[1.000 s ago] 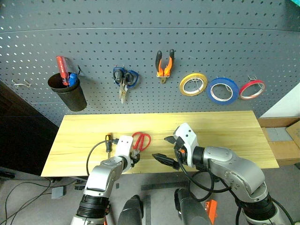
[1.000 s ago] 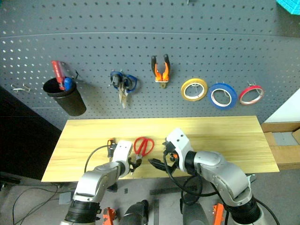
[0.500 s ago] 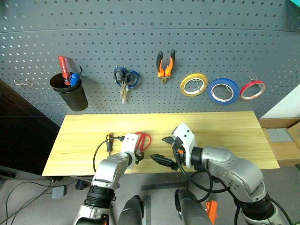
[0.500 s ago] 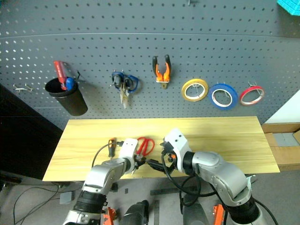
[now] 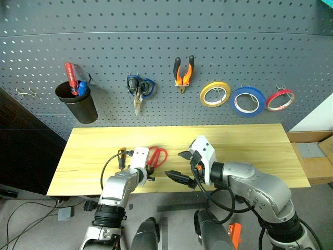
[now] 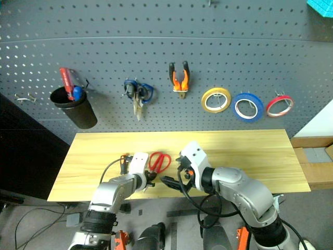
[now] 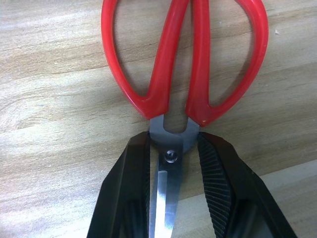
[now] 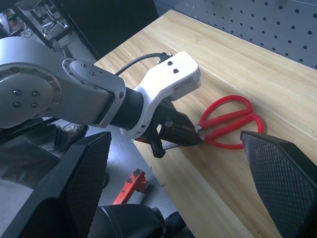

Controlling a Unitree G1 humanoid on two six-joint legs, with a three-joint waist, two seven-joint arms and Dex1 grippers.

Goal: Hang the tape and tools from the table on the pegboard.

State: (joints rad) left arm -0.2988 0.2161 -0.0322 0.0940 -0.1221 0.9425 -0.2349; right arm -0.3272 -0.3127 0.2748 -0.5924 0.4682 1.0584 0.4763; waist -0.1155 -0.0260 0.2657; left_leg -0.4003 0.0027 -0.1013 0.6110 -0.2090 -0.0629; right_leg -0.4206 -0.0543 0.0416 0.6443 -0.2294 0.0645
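The red-handled scissors [image 7: 183, 64] lie on the table [image 5: 250, 140] near its front edge, handles toward the pegboard [image 5: 156, 41]. My left gripper [image 7: 173, 144] is shut on the scissors at their pivot, one finger on each side of the metal. My right gripper [image 5: 179, 165] hovers wide open just right of the scissors [image 5: 157, 154], holding nothing. The screwdriver [image 5: 120, 158] lies on the table left of my left hand. The pliers [image 5: 182, 73] and the blue tape [image 5: 247, 101] hang on the pegboard.
A black cup [image 5: 78, 104] with red and blue handles in it hangs at the left of the board. Blue-handled scissors [image 5: 139, 88], a yellow tape ring [image 5: 214, 94] and a red tape ring [image 5: 280, 99] hang there too. Cardboard boxes [image 5: 315, 156] stand to the right of the table.
My left gripper's fingers have closed in on the scissors' pivot after edging slightly forward. The right arm has kept still.
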